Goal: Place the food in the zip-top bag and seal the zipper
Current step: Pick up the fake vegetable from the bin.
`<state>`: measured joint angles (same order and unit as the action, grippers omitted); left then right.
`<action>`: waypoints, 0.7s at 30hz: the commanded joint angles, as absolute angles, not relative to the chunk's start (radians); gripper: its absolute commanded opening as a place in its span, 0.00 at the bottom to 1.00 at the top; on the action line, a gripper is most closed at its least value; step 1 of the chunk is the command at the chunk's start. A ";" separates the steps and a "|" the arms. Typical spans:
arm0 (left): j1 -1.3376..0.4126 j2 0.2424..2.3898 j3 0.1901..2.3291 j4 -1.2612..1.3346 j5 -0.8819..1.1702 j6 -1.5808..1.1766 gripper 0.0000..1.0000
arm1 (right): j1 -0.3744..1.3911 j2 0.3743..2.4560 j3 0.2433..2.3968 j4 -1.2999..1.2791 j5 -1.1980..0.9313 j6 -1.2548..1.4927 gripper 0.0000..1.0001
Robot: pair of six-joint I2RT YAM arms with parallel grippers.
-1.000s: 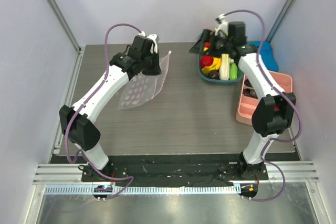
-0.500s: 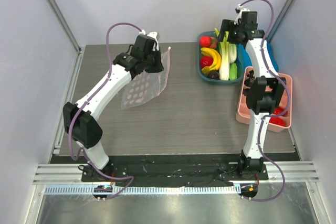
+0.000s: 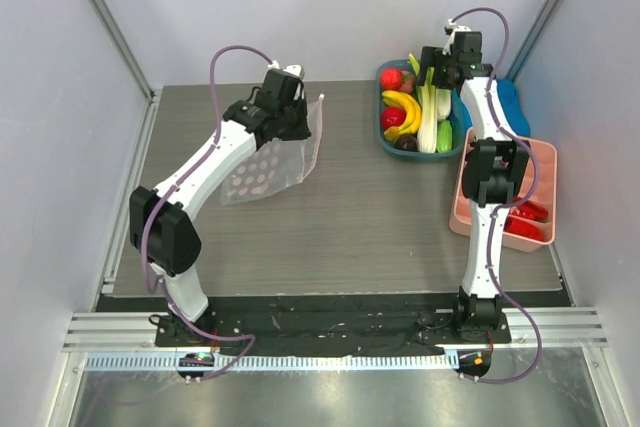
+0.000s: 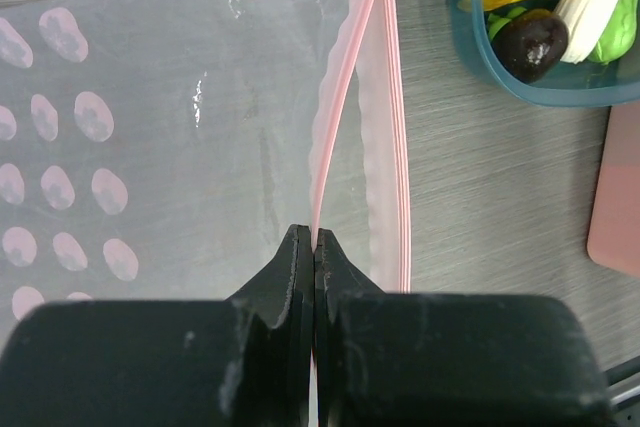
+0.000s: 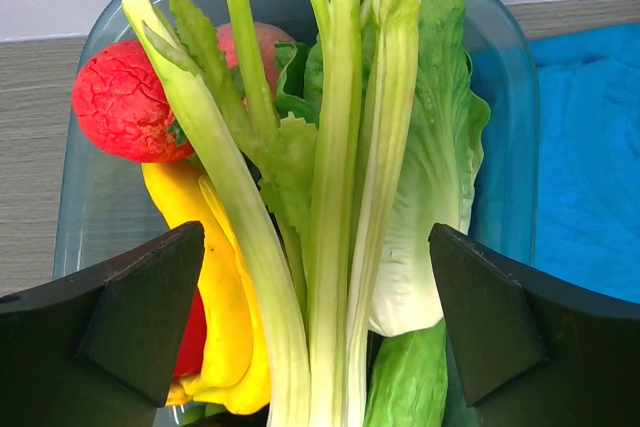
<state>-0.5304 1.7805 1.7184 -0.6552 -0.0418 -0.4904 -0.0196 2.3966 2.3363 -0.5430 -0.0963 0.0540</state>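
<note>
The zip-top bag (image 3: 265, 172) is clear with pale pink dots and hangs from my left gripper (image 3: 292, 115) over the table's back left. In the left wrist view my left gripper (image 4: 314, 239) is shut on one side of the pink zipper (image 4: 345, 77); the mouth gapes a little beyond the bag (image 4: 150, 147). My right gripper (image 3: 432, 65) is open above the teal bin (image 3: 383, 137). In the right wrist view it (image 5: 316, 247) straddles the celery stalk (image 5: 335, 197) without touching it. The lettuce (image 5: 430, 147) is to the right and the red fruit (image 5: 125, 107) to the left.
Yellow bananas (image 5: 215, 287) and a dark round fruit (image 4: 530, 39) also lie in the teal bin (image 5: 500, 37). A blue cloth (image 5: 590, 147) lies right of it. A pink tray (image 3: 470, 217) with red pieces stands at the right edge, under my right arm.
My right arm has swung back and folded upright, its gripper now at the bin's far end, uncovering the food. My left gripper has shifted slightly right with the bag.
</note>
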 commanded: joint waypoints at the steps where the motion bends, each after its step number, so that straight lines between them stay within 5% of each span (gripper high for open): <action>1: -0.514 1.786 1.753 -0.637 -0.060 -0.497 0.00 | -0.015 2.408 2.390 -0.463 -0.100 0.034 1.00; 11: -0.492 1.809 1.787 -0.641 -0.060 -0.488 0.00 | -0.012 2.461 2.438 -0.407 -0.075 0.052 0.88; 21: -0.469 1.802 1.792 -0.637 -0.048 -0.491 0.00 | -0.012 2.431 2.415 -0.403 -0.089 0.100 0.49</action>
<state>-0.4755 1.8172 1.7596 -0.6621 -0.0444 -0.4904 -0.0185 2.4748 2.3859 -0.4530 -0.0872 0.0704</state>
